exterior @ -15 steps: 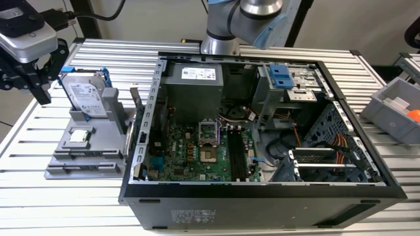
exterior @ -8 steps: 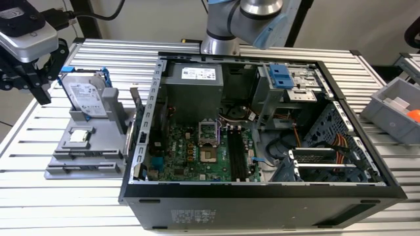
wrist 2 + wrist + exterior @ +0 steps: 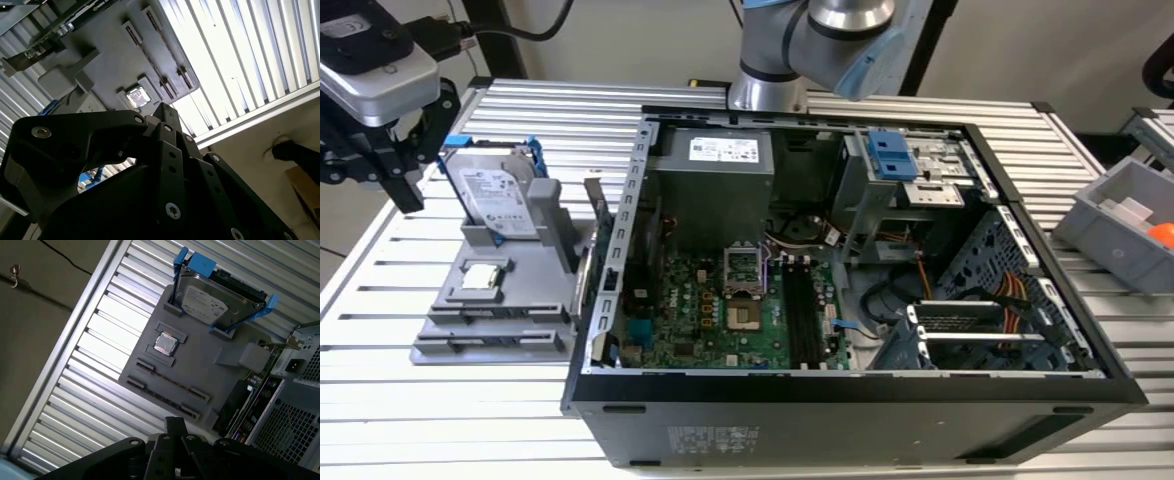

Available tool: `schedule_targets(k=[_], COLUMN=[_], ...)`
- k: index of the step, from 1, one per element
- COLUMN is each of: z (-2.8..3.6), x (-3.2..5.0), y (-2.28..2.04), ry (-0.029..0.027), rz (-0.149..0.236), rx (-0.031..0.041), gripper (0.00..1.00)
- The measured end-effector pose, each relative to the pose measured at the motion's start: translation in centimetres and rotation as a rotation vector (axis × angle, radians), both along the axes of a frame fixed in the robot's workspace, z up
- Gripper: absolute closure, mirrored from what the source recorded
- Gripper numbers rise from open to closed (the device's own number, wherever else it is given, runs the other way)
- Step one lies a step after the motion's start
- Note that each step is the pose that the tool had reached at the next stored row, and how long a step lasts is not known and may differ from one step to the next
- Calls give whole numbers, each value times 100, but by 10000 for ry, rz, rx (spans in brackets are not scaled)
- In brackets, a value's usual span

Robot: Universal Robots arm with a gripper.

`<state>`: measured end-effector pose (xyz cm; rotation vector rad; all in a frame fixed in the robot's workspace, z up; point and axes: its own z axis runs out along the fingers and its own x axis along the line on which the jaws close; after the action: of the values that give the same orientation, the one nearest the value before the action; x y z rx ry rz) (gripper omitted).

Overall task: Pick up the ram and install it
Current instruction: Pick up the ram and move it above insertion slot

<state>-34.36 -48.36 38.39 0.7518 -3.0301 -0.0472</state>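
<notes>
Beside the computer case [image 3: 854, 400], by the table's [image 3: 454, 420] edge on the exterior view's left, a grey holder [image 3: 447, 300] seems to keep the ram [image 3: 170, 381] in a slot. Farther hangs the pincer [image 3: 374, 170]; its fingers are together. A skewed descent could clip the hard drive [image 3: 500, 195]; the holder's near side lies open.

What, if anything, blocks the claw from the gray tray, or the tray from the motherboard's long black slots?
Nothing visible lies between the claw and the gray tray; whether the ram sits in its grooves I cannot tell. The case's side wall rises between tray and the motherboard slots, which lie uncovered from above.
</notes>
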Motion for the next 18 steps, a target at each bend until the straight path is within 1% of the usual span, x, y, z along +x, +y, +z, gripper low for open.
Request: schedule_targets(k=[18], z=[0], x=[0], y=[1], ry=[0], rz=[133], rx=[-1], gripper=[100])
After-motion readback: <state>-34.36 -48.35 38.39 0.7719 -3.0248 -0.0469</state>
